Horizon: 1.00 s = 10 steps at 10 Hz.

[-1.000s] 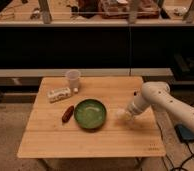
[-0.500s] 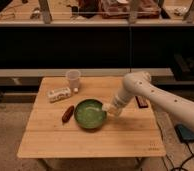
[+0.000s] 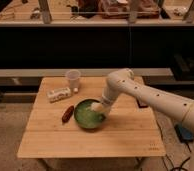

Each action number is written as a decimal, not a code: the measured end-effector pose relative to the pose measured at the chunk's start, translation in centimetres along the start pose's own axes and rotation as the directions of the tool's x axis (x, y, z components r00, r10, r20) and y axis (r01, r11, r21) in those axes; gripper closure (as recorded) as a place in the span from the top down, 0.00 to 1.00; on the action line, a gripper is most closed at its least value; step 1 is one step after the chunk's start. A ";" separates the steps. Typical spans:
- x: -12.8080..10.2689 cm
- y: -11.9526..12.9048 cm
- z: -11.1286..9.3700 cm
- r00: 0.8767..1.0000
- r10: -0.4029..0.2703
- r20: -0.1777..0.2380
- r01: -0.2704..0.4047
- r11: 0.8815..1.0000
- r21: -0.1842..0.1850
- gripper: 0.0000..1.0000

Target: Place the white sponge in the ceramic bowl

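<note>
The green ceramic bowl (image 3: 88, 115) sits near the middle of the wooden table (image 3: 90, 142). My gripper (image 3: 99, 106) reaches in from the right and hangs over the bowl's right side. A small off-white pad, the white sponge (image 3: 96, 107), shows at the gripper's tip, just above the inside of the bowl. The white arm (image 3: 150, 97) stretches back to the right edge of the view.
A translucent plastic cup (image 3: 73, 79) stands at the back of the table. A white printed packet (image 3: 58, 94) lies at the left. A red item (image 3: 67, 113) lies left of the bowl. A dark flat object (image 3: 140, 103) lies under the arm at the right.
The arm has swung left from the table's right side, carrying the sponge from beside the bowl to over the bowl's right half.
</note>
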 end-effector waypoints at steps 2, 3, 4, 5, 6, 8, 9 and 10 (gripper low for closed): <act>0.9 0.0 1.9 1.000 -0.022 0.004 0.022 1.000 0.008 0.42; 1.2 0.0 1.9 1.000 -0.028 0.005 0.028 1.000 0.009 0.42; 1.4 0.0 2.0 0.999 -0.032 0.007 0.032 0.999 0.013 0.42; 2.1 -0.2 2.5 0.999 -0.042 0.009 0.042 0.999 0.018 0.46; 2.6 -0.3 2.9 0.999 -0.044 0.009 0.044 0.999 0.018 0.51; 2.3 0.0 2.9 0.999 -0.039 0.011 0.039 0.999 0.015 0.66; 1.8 0.5 2.7 0.999 -0.041 0.010 0.040 0.999 0.013 0.66; 1.9 0.6 2.5 0.999 -0.043 0.011 0.043 0.999 0.014 0.66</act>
